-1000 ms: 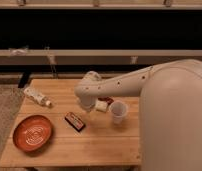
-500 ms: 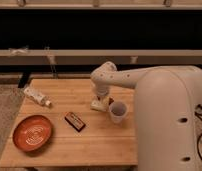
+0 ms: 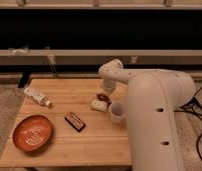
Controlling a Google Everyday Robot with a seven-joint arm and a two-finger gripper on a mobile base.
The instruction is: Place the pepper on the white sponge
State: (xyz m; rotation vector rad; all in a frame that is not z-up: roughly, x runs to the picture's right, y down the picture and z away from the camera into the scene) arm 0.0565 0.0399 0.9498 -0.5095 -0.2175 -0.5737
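The tiny red pepper (image 3: 102,97) lies at the far right edge of the cream-white sponge (image 3: 98,105), touching or resting on it, near the middle of the wooden table (image 3: 69,145). My gripper (image 3: 107,89) hangs from the bent white arm just above and behind the pepper. I cannot tell whether it touches the pepper.
A white cup (image 3: 117,111) stands just right of the sponge. A dark red-brown bar (image 3: 74,121) lies left of it toward the front. An orange plate (image 3: 32,132) sits at the front left. A white tube (image 3: 36,96) lies at the back left. My white body fills the right side.
The end of my arm has moved right and down. The red pepper now shows at the sponge's far edge.
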